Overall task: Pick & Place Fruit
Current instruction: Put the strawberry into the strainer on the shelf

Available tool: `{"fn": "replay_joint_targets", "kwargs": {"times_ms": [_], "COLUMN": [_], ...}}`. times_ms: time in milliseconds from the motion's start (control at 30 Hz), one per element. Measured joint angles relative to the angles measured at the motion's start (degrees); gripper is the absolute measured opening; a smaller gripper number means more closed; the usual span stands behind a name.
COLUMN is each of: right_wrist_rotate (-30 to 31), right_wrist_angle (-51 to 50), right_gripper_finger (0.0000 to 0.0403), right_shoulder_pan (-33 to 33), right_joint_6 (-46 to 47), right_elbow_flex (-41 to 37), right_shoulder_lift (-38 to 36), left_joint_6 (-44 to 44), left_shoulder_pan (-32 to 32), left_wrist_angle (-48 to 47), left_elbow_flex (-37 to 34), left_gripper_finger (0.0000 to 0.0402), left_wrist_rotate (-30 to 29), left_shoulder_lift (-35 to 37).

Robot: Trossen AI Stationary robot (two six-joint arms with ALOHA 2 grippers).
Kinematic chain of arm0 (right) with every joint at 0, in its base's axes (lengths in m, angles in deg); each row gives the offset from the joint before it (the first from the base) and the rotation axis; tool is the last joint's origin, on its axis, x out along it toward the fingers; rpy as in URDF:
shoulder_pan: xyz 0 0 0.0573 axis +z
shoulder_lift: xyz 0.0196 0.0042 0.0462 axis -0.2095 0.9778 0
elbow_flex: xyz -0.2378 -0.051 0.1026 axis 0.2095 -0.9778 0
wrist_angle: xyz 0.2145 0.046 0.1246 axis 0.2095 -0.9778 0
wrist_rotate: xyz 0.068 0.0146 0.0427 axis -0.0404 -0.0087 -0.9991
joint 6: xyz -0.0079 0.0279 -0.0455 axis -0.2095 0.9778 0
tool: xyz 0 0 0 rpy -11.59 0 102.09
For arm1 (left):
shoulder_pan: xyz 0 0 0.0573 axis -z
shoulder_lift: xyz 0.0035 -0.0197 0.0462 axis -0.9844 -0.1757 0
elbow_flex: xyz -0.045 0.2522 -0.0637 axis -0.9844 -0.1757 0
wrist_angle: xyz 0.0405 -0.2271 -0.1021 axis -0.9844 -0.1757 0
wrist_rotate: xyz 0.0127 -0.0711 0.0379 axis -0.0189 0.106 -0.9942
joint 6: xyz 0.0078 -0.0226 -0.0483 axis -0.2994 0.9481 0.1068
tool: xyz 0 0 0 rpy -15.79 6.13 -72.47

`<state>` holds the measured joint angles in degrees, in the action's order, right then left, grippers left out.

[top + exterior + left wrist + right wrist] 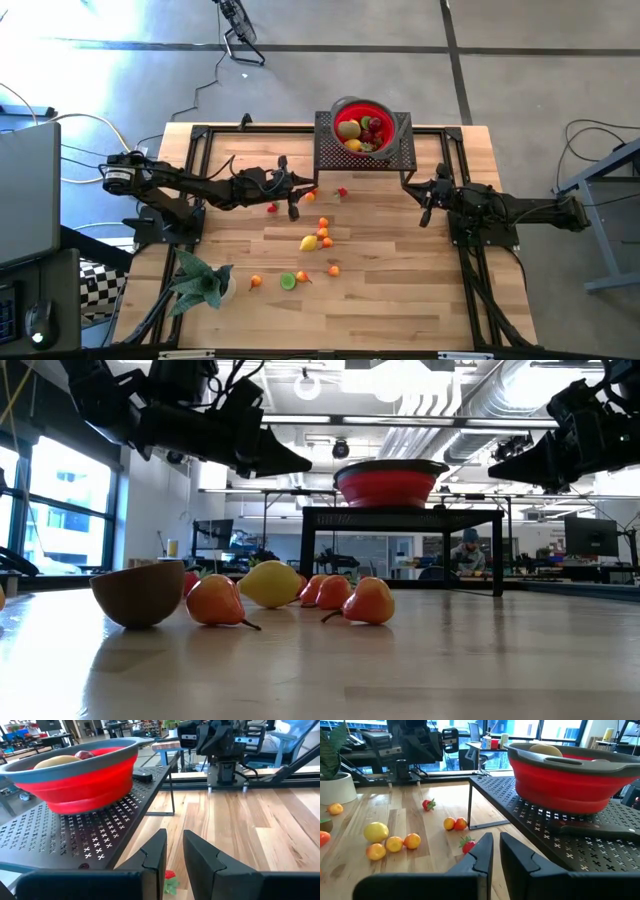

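Below left hand [174, 857], hidden strawberry [170, 876]

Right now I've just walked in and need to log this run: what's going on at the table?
A two-armed robot is sorting toy fruit into a red bowl on a black perforated stand. Some fruit is already inside, including a yellow lemon. More fruit lies loose on the wooden table, among it a strawberry. The left gripper and right gripper hover either side of the stand, jaws nearly shut, holding nothing.
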<state>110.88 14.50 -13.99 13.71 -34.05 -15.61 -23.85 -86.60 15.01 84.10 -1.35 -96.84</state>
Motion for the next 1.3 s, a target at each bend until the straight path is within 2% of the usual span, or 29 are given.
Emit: {"fn": "replay_joint_targets", "kwargs": {"times_ms": [1300], "right_wrist_rotate": [0.2], "right_wrist_angle": [0.0], "right_gripper_finger": [0.0026], "right_shoulder_pan": [0.0], "right_joint_6": [0.0], "right_elbow_flex": [0.0], "right_shoulder_lift": [0.0], "left_joint_6": [0.1], "left_shoulder_pan": [0.0], "left_wrist_angle": [-0.4], "left_elbow_flex": [0.1], "left_gripper_finger": [0.0058], "left_wrist_rotate": [0.6], "left_shoulder_lift": [0.0]}}
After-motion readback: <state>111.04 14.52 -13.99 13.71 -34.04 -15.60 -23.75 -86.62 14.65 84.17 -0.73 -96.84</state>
